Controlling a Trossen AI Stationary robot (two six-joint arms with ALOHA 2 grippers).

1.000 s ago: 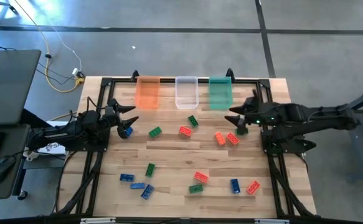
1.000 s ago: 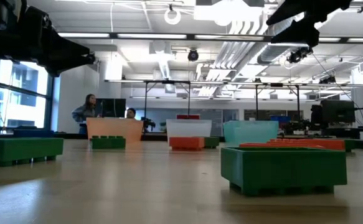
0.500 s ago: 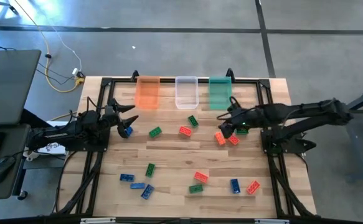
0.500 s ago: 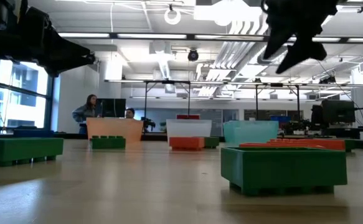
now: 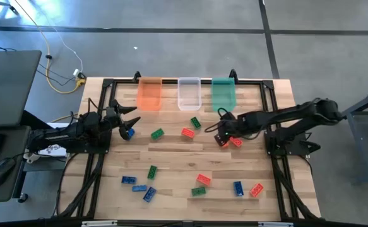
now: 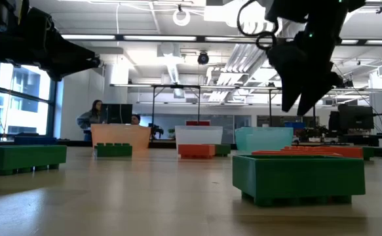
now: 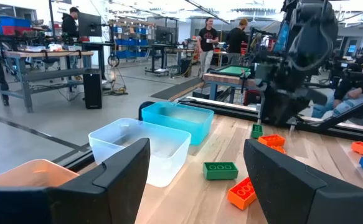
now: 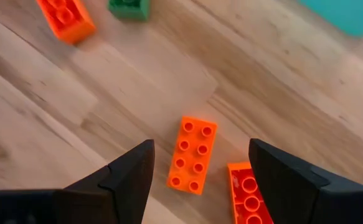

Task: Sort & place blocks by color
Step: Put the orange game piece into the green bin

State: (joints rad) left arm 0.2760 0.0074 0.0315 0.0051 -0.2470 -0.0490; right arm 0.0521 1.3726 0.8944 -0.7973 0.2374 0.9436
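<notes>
With its jaws spread and empty above 1 orange block (image 8: 192,155), the right gripper (image 5: 222,128) is lining up a pick; next it should descend and close, while the left gripper (image 5: 128,120), also spread, waits far left.

- The table (image 5: 171,154) is pale wood in planks, smooth, with visible grain and a soft sheen.
- The blocks (image 8: 192,155) are glossy, studded hard plastic.
- The bins (image 7: 141,146) are translucent plastic, smooth-walled.
- The right gripper (image 8: 200,171) has matt black plastic-looking fingers (image 8: 128,177).
- The frame (image 5: 101,94) around the table is dark metal.
</notes>
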